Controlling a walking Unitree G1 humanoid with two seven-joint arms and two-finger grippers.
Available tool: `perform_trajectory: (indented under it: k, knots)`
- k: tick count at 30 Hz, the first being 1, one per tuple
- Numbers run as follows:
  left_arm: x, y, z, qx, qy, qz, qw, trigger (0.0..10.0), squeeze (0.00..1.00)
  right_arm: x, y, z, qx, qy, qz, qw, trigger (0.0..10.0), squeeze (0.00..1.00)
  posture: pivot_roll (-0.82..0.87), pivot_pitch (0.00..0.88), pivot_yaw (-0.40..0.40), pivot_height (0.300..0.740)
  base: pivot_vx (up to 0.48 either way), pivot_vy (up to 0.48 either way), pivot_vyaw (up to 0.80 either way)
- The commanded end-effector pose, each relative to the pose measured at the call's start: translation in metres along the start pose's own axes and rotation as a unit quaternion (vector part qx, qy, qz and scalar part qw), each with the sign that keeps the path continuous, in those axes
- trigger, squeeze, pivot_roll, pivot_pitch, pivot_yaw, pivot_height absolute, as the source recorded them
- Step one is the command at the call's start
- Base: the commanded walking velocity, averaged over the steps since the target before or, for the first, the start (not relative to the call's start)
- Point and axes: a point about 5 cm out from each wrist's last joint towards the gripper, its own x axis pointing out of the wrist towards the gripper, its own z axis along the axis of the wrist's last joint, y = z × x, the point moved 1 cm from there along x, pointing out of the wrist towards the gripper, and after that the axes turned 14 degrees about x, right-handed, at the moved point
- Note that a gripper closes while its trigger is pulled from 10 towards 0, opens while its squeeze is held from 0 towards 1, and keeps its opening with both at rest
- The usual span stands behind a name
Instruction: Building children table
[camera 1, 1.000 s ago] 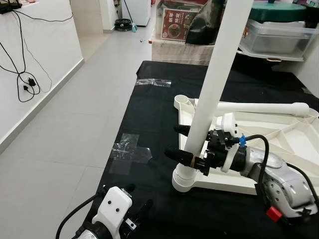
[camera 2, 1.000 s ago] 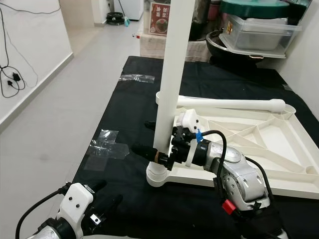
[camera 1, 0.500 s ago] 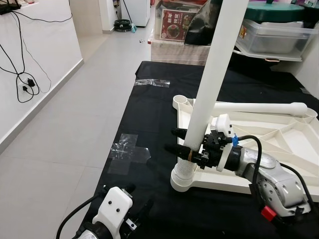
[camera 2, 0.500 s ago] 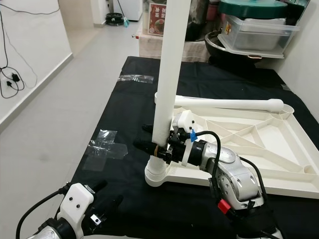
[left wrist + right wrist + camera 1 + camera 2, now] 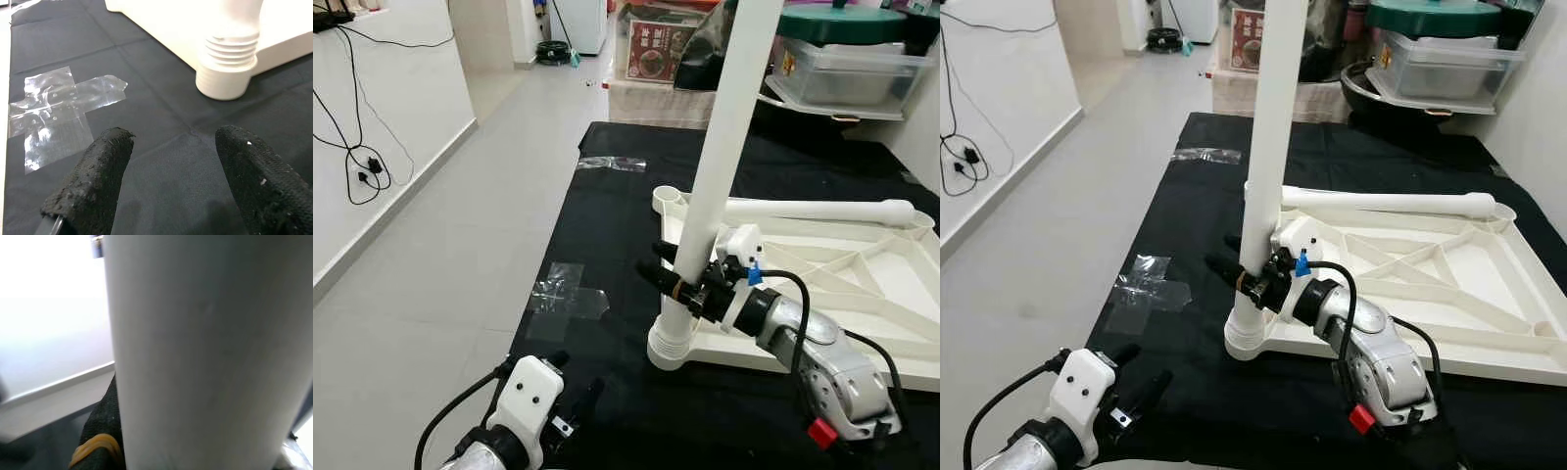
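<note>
The white table top (image 5: 862,294) lies upside down on a black cloth. One white leg (image 5: 720,166) stands nearly upright in the threaded socket (image 5: 671,345) at the near left corner. My right gripper (image 5: 653,258) is shut on this leg just above the socket. The right wrist view shows the leg (image 5: 205,352) close up beside a black finger (image 5: 98,440) with a yellow band. A second white leg (image 5: 813,210) lies across the far side of the table top. My left gripper (image 5: 175,139) is open, low over the cloth, short of the socket (image 5: 227,68).
A clear tape cross (image 5: 570,292) and a tape strip (image 5: 612,164) are stuck to the cloth. Plastic boxes (image 5: 842,73) and bags stand behind the cloth's far edge. Grey floor runs along the left, with cables (image 5: 357,147) hanging on the white wall.
The standing leg has tipped a little closer to upright, with my right gripper still on it and the arm reaching further forward. The left gripper has shifted slightly left.
</note>
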Motion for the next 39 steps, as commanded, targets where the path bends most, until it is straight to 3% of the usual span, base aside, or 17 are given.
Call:
perform_trajectory:
  k: [1,5,8,10,11,13,15,17,20,24,29,30,32,33,34,35,39]
  knots:
    - [0.001,-0.003,-0.004,-0.005,0.008,-0.010,1.000,10.0,0.00,-0.012,-0.017,0.000,-0.023,-0.017,-0.096,0.995,0.0,0.00,0.10,0.076,-0.067,0.740,0.000,0.000,0.00]
    - [0.001,-0.002,-0.004,-0.002,0.008,-0.009,1.000,10.0,0.00,-0.018,-0.024,-0.002,-0.018,-0.046,-0.190,0.981,0.0,0.00,0.10,0.074,-0.066,0.740,0.000,0.000,0.00]
    - [0.001,-0.001,-0.004,-0.002,0.009,-0.009,1.000,10.0,0.00,-0.019,-0.026,-0.002,-0.016,-0.053,-0.213,0.976,0.0,0.00,0.10,0.075,-0.063,0.740,0.000,0.000,0.00]
    - [0.002,0.000,-0.003,-0.001,0.007,-0.008,1.000,10.0,0.00,-0.019,-0.036,-0.001,-0.024,-0.074,-0.352,0.933,0.0,0.00,0.10,0.082,-0.063,0.740,0.000,0.000,0.00]
    - [0.002,0.000,-0.003,-0.001,0.007,-0.008,1.000,10.0,0.00,-0.019,-0.036,-0.001,-0.024,-0.074,-0.352,0.933,0.0,0.00,0.10,0.082,-0.063,0.740,0.000,0.000,0.00]
    - [0.002,0.000,-0.002,0.001,0.006,-0.011,1.000,10.0,0.00,-0.018,-0.038,-0.003,-0.024,-0.080,-0.453,0.888,0.0,0.00,0.11,0.083,-0.063,0.740,0.000,0.000,0.00]
    - [0.002,-0.001,-0.002,0.007,0.005,-0.014,1.000,10.0,0.00,-0.014,-0.033,-0.008,-0.003,-0.085,-0.496,0.864,0.0,0.00,0.12,0.082,-0.073,0.740,0.000,0.000,0.00]
    - [0.002,-0.002,-0.002,0.011,0.005,-0.015,1.000,10.0,0.00,-0.011,-0.030,-0.010,0.009,-0.089,-0.508,0.857,0.0,0.00,0.12,0.082,-0.073,0.740,0.000,0.000,0.00]
    - [0.001,-0.004,-0.004,0.009,0.007,-0.017,1.000,10.0,0.00,0.000,-0.019,-0.023,0.038,-0.085,-0.555,0.827,0.0,0.00,0.13,0.063,-0.071,0.740,0.000,0.000,0.00]
    - [0.000,-0.006,-0.004,0.011,0.009,-0.021,1.000,10.0,0.00,0.011,-0.011,-0.030,0.056,-0.074,-0.568,0.818,0.0,0.00,0.14,0.057,-0.072,0.740,0.000,0.000,0.00]
    - [0.000,-0.007,-0.004,0.010,0.009,-0.022,1.000,10.0,0.00,0.018,-0.008,-0.030,0.060,-0.071,-0.566,0.819,0.0,0.00,0.13,0.065,-0.072,0.740,0.000,0.000,0.00]
    - [0.000,-0.007,-0.004,0.009,0.009,-0.022,1.000,10.0,0.00,0.022,-0.007,-0.027,0.058,-0.072,-0.555,0.827,6.2,0.00,0.13,0.070,-0.074,0.740,0.000,0.000,0.00]
    - [0.000,-0.006,-0.004,0.009,0.009,-0.023,1.000,10.0,0.00,0.024,-0.006,-0.024,0.058,-0.074,-0.549,0.830,6.2,0.00,0.13,0.070,-0.074,0.740,0.000,0.000,0.00]
    - [0.000,-0.006,-0.004,0.008,0.009,-0.022,1.000,10.0,0.00,0.025,-0.005,-0.021,0.053,-0.077,-0.542,0.835,10.0,0.00,0.13,0.072,-0.074,0.740,0.000,0.000,0.00]
    - [0.000,-0.006,-0.004,0.008,0.009,-0.022,1.000,10.0,0.00,0.025,-0.005,-0.021,0.053,-0.077,-0.542,0.835,10.0,0.00,0.13,0.072,-0.074,0.740,0.000,0.000,0.00]
    - [0.000,-0.006,-0.004,0.007,0.009,-0.022,1.000,10.0,0.00,0.026,-0.005,-0.016,0.047,-0.085,-0.525,0.845,10.0,1.00,0.12,0.072,-0.072,0.740,0.000,0.000,0.00]
    - [0.000,-0.007,-0.005,0.002,0.009,-0.022,1.000,10.0,0.00,0.023,-0.008,-0.009,0.025,-0.101,-0.525,0.845,10.0,1.00,0.12,0.071,-0.070,0.740,0.000,0.000,0.00]
